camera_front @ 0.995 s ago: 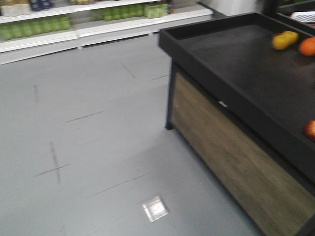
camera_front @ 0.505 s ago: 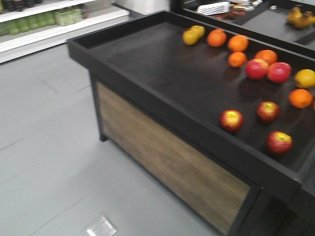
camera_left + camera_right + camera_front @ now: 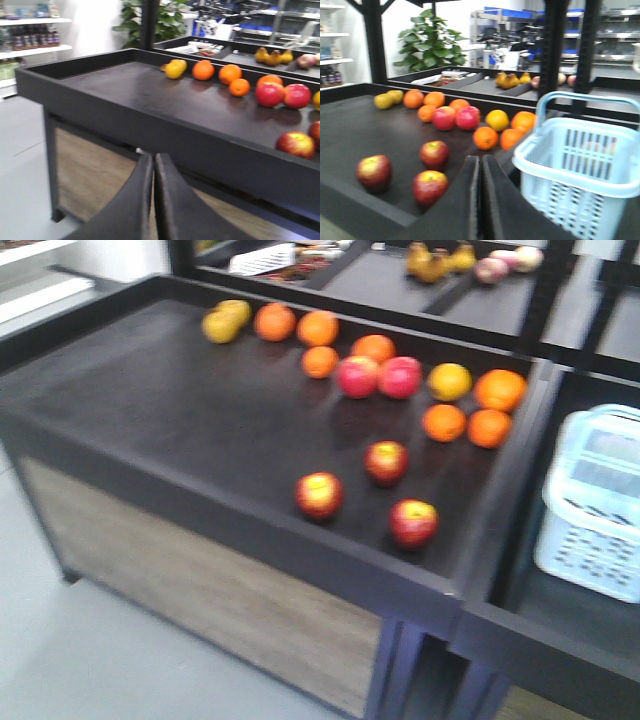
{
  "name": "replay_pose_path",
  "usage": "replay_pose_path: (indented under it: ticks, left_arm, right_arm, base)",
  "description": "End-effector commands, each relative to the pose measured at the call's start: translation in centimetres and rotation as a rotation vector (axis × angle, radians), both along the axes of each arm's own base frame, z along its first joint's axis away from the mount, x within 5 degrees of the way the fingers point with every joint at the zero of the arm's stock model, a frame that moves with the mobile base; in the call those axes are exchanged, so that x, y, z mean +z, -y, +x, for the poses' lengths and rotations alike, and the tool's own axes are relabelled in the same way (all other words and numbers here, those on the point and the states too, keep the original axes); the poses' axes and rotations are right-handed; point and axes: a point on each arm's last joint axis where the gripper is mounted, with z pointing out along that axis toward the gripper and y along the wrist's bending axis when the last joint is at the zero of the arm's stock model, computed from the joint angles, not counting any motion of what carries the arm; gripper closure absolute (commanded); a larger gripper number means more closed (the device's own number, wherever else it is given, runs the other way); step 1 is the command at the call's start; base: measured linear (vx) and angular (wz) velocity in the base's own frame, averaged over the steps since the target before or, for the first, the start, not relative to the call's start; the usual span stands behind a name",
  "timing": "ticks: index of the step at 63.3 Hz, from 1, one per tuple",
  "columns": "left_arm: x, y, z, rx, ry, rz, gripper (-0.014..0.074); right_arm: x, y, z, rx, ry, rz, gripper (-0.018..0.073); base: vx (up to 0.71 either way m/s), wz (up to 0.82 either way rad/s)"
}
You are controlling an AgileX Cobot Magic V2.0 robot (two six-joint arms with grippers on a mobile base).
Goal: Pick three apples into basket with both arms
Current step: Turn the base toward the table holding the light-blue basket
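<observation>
Three dark red apples with yellow patches lie on the black display table [image 3: 170, 410] near its front right: one [image 3: 319, 494], one [image 3: 386, 462] and one [image 3: 413, 523]. The pale blue basket [image 3: 590, 550] stands in the neighbouring bay to their right. In the right wrist view my right gripper [image 3: 480, 159] is shut and empty, low in front of the table, with the apples [image 3: 374, 172] [image 3: 434, 154] [image 3: 430, 187] to its left and the basket [image 3: 555, 172] to its right. My left gripper [image 3: 153, 157] is shut and empty below the table's front edge; two dark red apples show far right.
Two brighter pinkish-red apples [image 3: 378, 377], several oranges [image 3: 465, 423] and yellow fruit [image 3: 226, 320] lie further back on the table. A raised black rim [image 3: 150, 120] runs along the front edge. More fruit trays [image 3: 440, 265] stand behind. Grey floor [image 3: 60, 670] lies at the left.
The front view has swung right: the table slid left across the frame, and the three apples and then the basket came into sight. The shelves have mostly left the view.
</observation>
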Motion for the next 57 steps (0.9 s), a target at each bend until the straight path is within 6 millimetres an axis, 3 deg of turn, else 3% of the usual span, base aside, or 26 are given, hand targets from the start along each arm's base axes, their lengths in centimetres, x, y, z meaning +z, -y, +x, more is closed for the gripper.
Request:
replay_pose_path:
  ticks: [1, 57]
  left_arm:
    - [0.64, -0.01, -0.06, 0.003, 0.083, -0.009, 0.0603]
    - [0.64, -0.01, -0.06, 0.003, 0.083, -0.009, 0.0603]
  right_arm:
    - [0.29, -0.08, -0.09, 0.007, 0.077, -0.013, 0.0566]
    - [0.28, -0.08, -0.09, 0.006, 0.075, -0.013, 0.0566]
  base:
    - [0.10, -0.55]
    - [0.08, -0.55]
